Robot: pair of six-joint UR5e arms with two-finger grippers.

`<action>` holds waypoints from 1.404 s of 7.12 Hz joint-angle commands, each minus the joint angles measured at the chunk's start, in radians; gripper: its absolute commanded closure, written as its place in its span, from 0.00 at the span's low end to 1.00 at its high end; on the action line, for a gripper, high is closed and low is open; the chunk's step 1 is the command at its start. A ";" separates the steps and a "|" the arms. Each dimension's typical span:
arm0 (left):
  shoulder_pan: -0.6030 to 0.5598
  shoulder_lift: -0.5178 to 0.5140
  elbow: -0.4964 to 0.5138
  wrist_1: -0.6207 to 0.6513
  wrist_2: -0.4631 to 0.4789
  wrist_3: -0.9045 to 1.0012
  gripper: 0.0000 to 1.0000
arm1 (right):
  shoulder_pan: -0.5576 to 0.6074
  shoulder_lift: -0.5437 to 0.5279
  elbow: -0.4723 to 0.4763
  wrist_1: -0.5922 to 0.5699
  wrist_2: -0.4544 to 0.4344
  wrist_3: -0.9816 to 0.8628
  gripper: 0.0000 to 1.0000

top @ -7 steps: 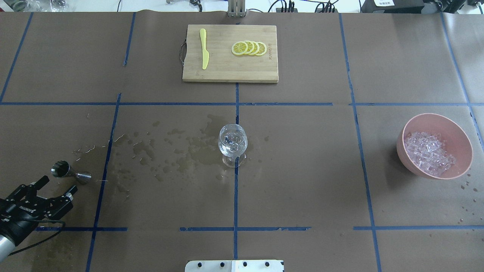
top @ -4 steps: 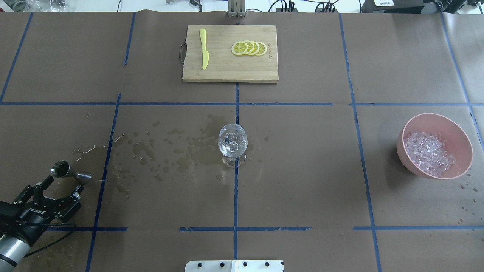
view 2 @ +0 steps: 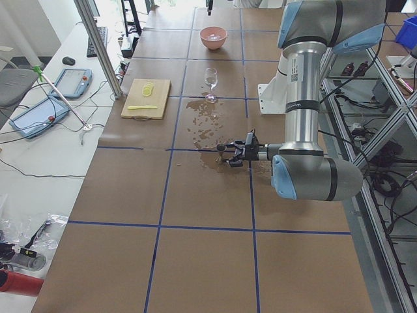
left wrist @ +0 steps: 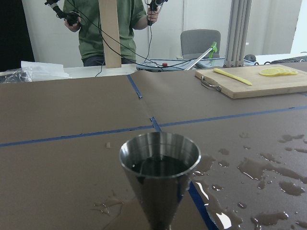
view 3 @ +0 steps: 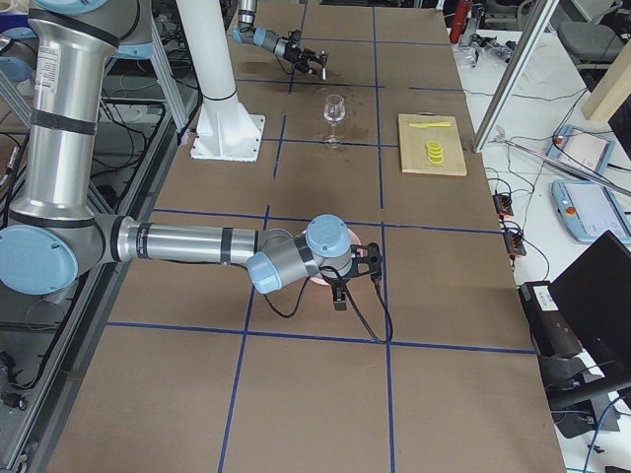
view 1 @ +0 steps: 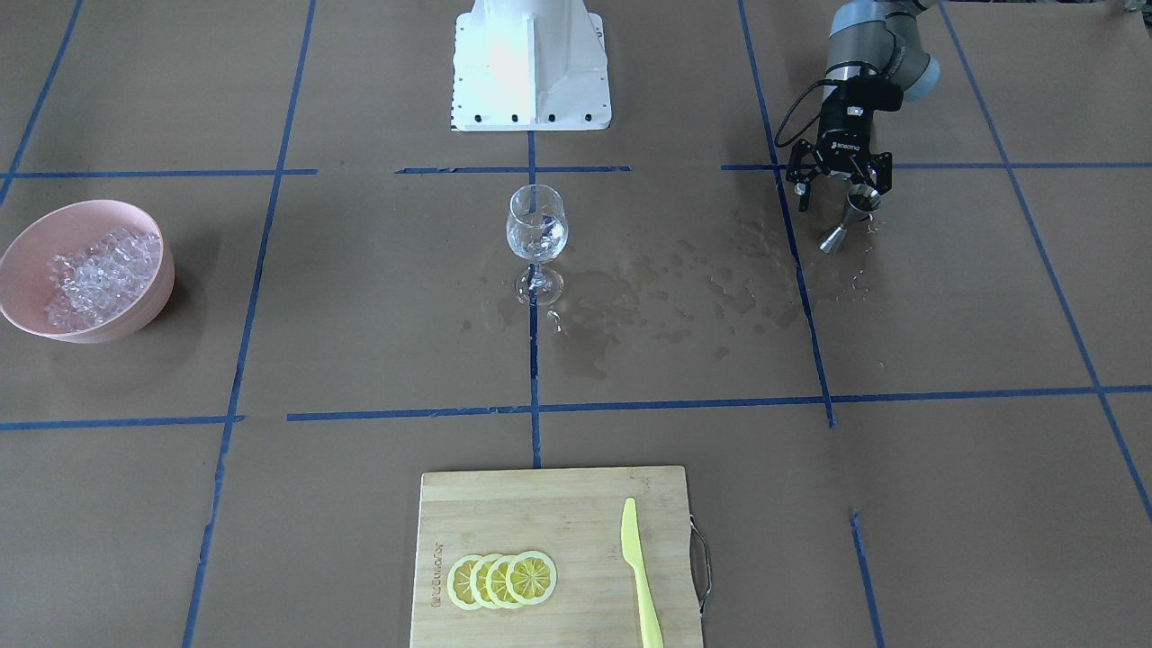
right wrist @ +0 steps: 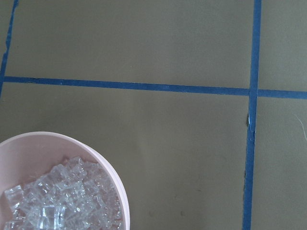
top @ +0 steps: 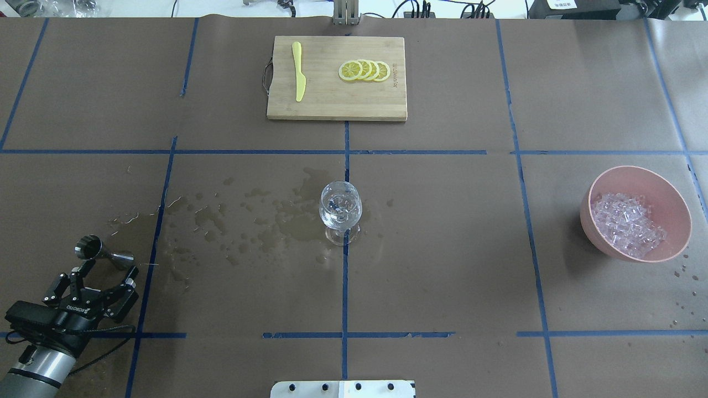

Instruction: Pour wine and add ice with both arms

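Brown paper ruled with blue tape covers the worktop, and I take the glass standing at its middle as my mark. Wet stains spread from the glass's foot toward the robot's left. At their far end, well apart from the glass and nearer the base, the steel jigger stands upright. My left claw sits just behind the jigger with its fingers spread wide, gripping nothing. On its wrist camera I see a little wine lying in the jigger's upper cup. The ice is heaped in a pink bowl, well off on the glass's other side. The right claw shows only in the side view, where it is open. Beyond the glass, away from the base, a board carries lemon slices and a yellow knife.
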 commanded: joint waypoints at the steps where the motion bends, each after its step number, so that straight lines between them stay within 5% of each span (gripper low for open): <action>1: -0.012 -0.001 0.011 -0.003 0.006 -0.004 0.06 | 0.000 0.000 0.000 -0.002 -0.004 0.001 0.00; 6: -0.074 -0.007 0.047 0.004 0.003 -0.010 0.07 | 0.000 0.000 -0.012 0.000 -0.003 -0.001 0.00; 10: -0.072 -0.016 0.051 0.002 0.001 -0.001 0.46 | -0.003 0.000 -0.014 -0.002 -0.006 -0.001 0.00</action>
